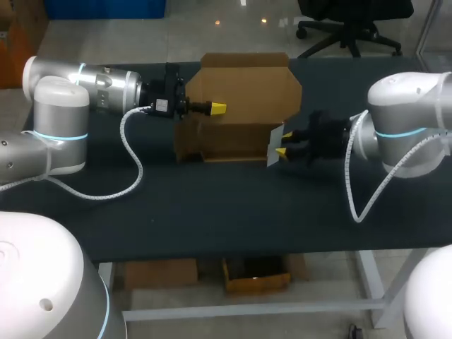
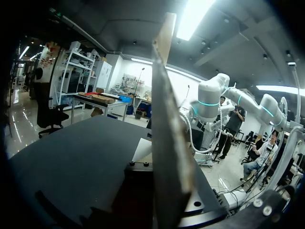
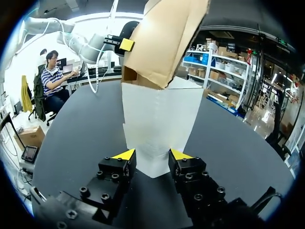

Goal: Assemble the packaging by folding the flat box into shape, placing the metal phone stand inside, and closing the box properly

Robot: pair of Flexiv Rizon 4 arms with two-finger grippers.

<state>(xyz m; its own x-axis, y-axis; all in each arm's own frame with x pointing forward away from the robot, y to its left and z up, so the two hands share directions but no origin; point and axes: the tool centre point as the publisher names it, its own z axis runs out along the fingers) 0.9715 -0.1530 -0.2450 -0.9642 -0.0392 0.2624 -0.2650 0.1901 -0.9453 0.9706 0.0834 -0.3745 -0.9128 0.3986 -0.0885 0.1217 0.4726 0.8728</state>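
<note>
A brown cardboard box [image 1: 240, 106] stands half folded at the middle of the table, its lid flap raised at the back. My left gripper [image 1: 217, 108] comes in from the left and is shut on a brown panel, seen edge-on straight ahead in the left wrist view [image 2: 169, 143]. At the box's right end hangs a white flap [image 1: 274, 147]. My right gripper [image 1: 282, 145] is open, and the flap's lower corner [image 3: 159, 119] sits between its yellow tips [image 3: 152, 155]. The brown flap [image 3: 167, 38] rises behind it, with the left gripper [image 3: 126, 44] at its edge. No phone stand shows.
The dark table top [image 1: 212, 205] stretches bare in front of the box to its near edge. Each arm's white coiled cable droops onto the table, one at the left [image 1: 131, 162] and one at the right [image 1: 353, 191].
</note>
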